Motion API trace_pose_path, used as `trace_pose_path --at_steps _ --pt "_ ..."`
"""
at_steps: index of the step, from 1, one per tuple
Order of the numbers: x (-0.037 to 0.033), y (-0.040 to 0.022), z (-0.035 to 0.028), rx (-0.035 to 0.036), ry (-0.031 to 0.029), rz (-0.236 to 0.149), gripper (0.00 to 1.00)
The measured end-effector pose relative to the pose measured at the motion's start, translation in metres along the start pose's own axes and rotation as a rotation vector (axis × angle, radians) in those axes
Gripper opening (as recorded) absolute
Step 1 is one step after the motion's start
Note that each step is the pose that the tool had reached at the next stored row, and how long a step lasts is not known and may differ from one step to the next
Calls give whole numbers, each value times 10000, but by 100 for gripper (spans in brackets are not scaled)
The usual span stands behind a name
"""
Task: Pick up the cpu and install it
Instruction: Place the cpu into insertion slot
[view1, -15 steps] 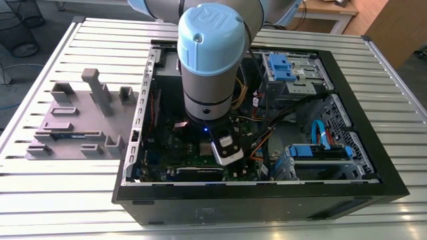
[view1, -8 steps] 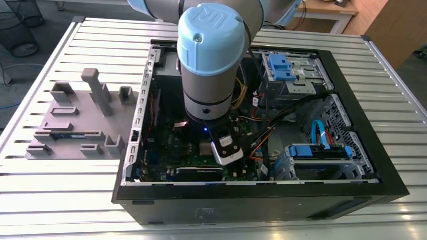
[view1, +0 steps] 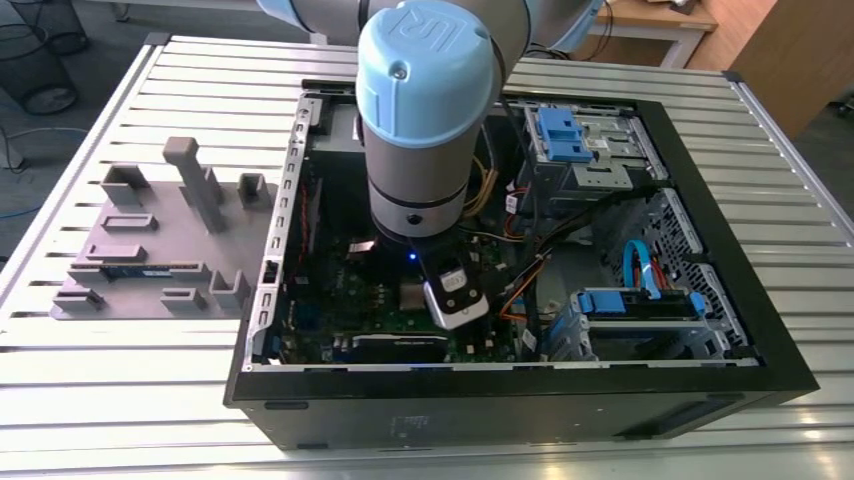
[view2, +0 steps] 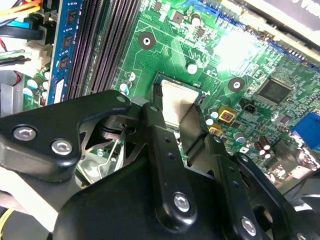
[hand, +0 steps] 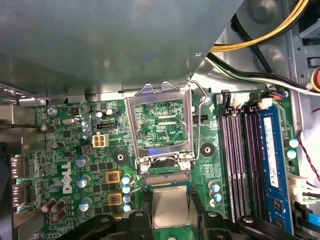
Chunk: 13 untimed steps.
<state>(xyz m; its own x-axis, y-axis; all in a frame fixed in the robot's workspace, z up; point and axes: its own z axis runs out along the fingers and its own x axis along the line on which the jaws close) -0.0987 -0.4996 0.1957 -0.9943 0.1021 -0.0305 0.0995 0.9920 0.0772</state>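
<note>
The cpu (hand: 171, 207), a small square chip with a shiny silver top, sits between my gripper's (hand: 170, 199) black fingers (hand: 146, 202). The fingers press on two opposite edges, so the gripper is shut on it. In the second wrist view the cpu (view2: 179, 97) is level and right over the dark-rimmed socket on the green motherboard (view2: 165, 45), with my gripper (view2: 175, 117) around it. A strip of socket contacts (hand: 166, 179) shows beside the chip. Whether the chip rests in the socket I cannot tell. In the exterior view my gripper (view1: 451, 312) reaches down into the open computer case (view1: 694, 330).
The metal socket frame (hand: 160, 125) stands flipped open, with its wire lever (hand: 200, 100) beside it. Memory slots (hand: 240, 160) and a blue memory stick (hand: 274, 160) lie near the socket. Yellow and black cables (hand: 260, 45) run close by. A grey tray (view1: 147, 250) lies outside the case.
</note>
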Motion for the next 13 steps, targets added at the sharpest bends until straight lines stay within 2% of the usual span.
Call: trace_pose_path --at_steps 6,11,13 --pt "-1 5 -3 -55 9 0 39" --pt "0 11 -1 -302 33 11 39" --pt "-2 12 0 -316 37 13 39"
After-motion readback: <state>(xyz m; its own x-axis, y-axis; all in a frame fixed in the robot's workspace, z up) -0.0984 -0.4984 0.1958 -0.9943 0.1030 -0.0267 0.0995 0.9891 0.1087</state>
